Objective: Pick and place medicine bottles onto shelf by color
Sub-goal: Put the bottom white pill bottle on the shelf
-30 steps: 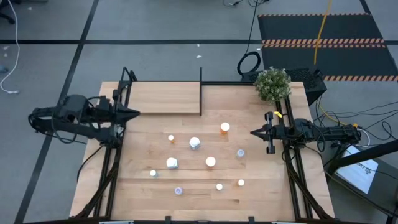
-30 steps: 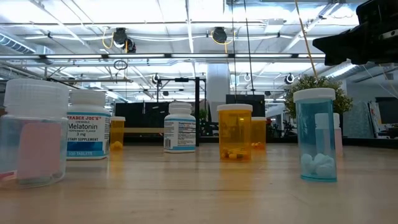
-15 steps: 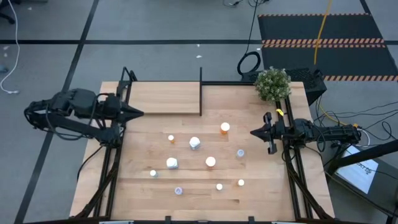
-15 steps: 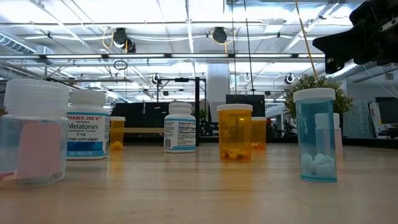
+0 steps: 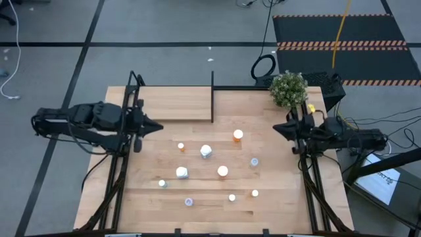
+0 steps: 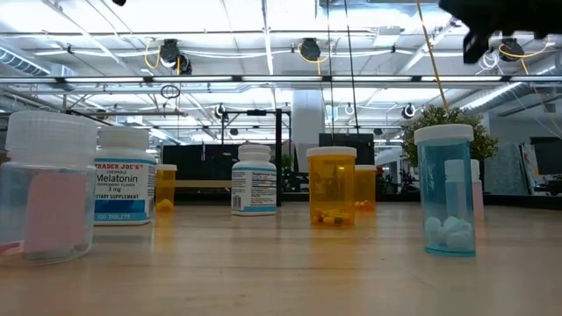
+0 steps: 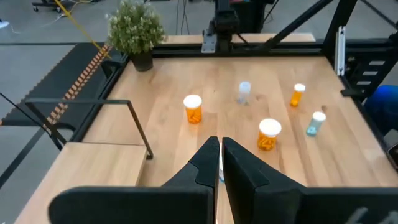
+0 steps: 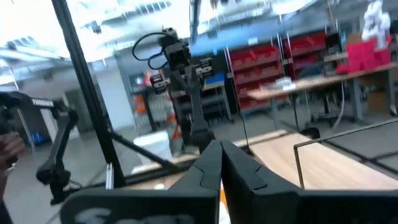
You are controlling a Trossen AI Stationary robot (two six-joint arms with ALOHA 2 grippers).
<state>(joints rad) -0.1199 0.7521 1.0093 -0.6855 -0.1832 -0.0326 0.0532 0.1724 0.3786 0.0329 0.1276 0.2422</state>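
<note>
Several small medicine bottles stand upright on the wooden tabletop: an orange one [image 5: 237,135], white ones [image 5: 206,151] [image 5: 181,173], an orange one [image 5: 223,171], a pale blue one [image 5: 254,162] and smaller ones nearer the front. The low view shows a white Melatonin bottle [image 6: 123,175], an orange bottle [image 6: 332,187] and a blue bottle [image 6: 445,189]. The shelf [image 5: 174,103], with its black divider [image 5: 212,95], stands at the far edge. My left gripper [image 5: 160,126] is shut and empty, above the table's left part, pointing right; its wrist view [image 7: 220,154] looks over the bottles. My right gripper [image 5: 276,127] is shut and empty, raised at the right [image 8: 220,155].
A potted plant [image 5: 288,88] stands at the far right corner of the table. Black frame posts [image 5: 134,89] stand at the shelf's left end. Bare wood lies between the bottles and the shelf.
My left gripper has gone toward the table's right edge and a little toward the near edge, out over the tabletop. My right gripper has risen, drawn back toward the right and far edges, and turned about its axis. The bottles have not moved.
</note>
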